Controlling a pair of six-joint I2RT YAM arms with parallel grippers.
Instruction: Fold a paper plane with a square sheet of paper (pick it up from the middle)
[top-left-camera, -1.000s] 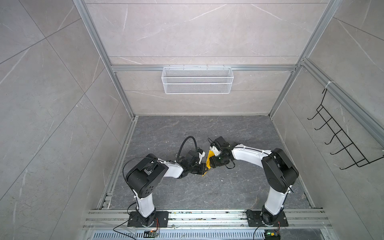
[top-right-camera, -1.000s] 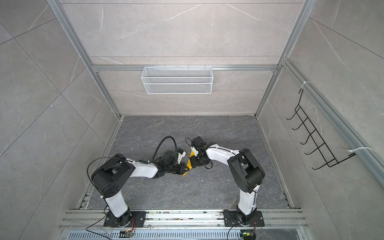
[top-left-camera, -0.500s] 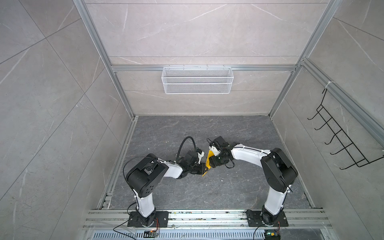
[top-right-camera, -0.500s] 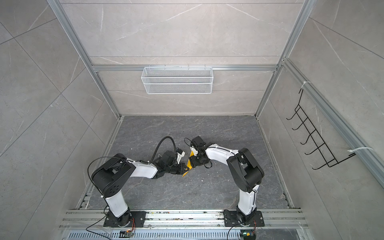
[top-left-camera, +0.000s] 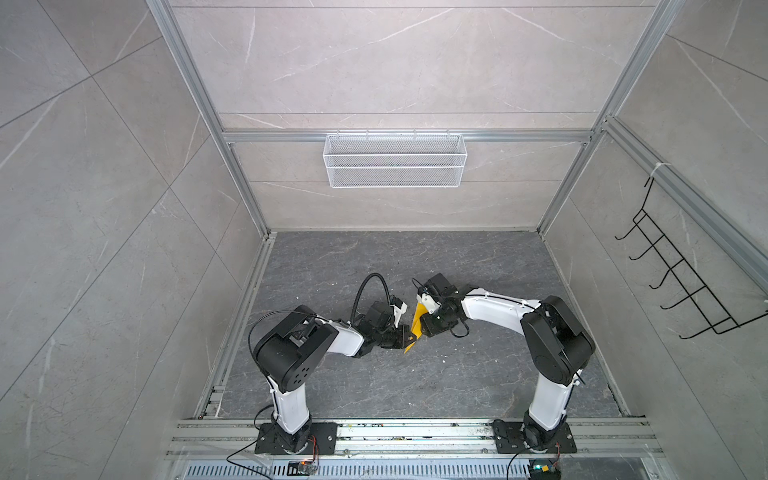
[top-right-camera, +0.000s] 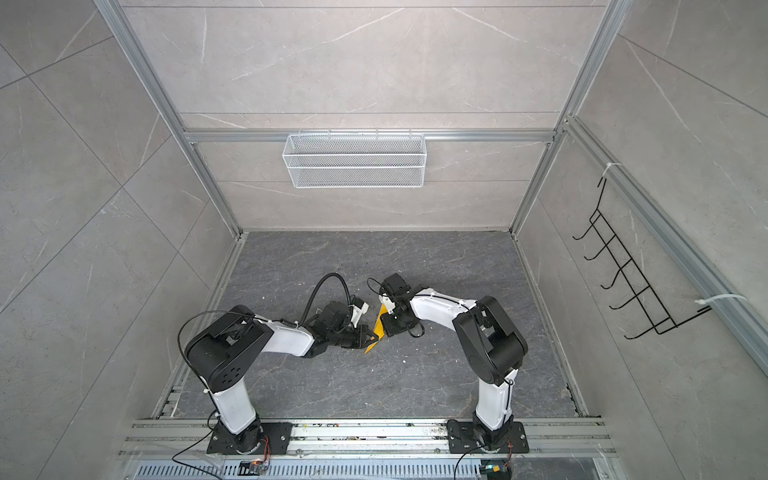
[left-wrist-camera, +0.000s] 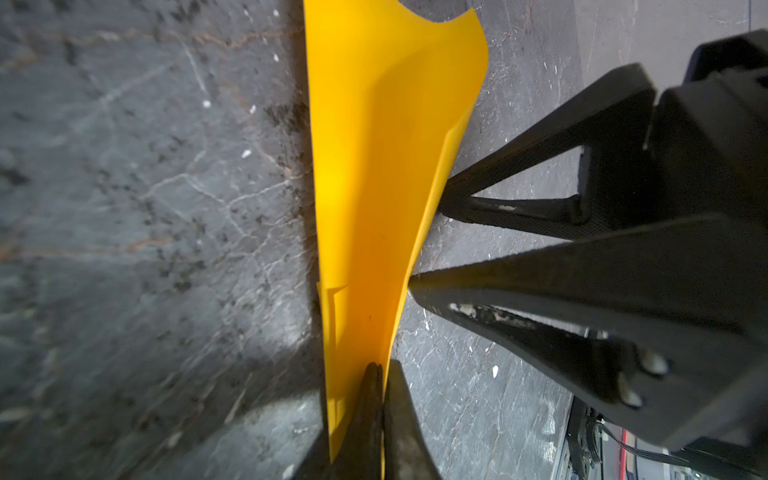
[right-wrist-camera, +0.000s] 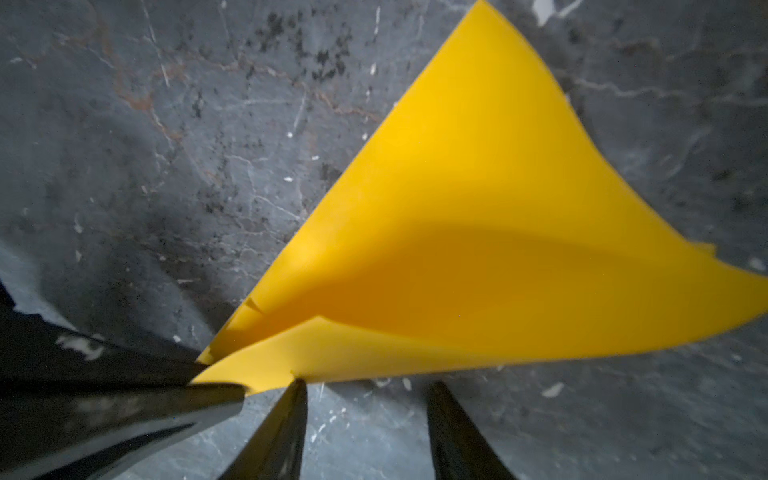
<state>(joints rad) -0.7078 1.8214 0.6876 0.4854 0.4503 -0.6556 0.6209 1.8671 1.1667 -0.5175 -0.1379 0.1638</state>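
The square sheet of paper is bright yellow and folded over into layers, forming a pointed wedge that stands on edge on the dark floor between the two arms. My left gripper is shut on the narrow end of the paper. My right gripper is open beside the paper. One of its fingertips touches the lower paper edge, and nothing sits between its fingers. In the right wrist view the left gripper pinches the paper's corner.
A white wire basket hangs on the back wall. A black hook rack hangs on the right wall. Aluminium rails run along the front, where both arm bases stand. White specks dot the grey floor.
Both arms stay almost still at the paper. The right gripper's jaws have come closer together. The left gripper keeps its hold.
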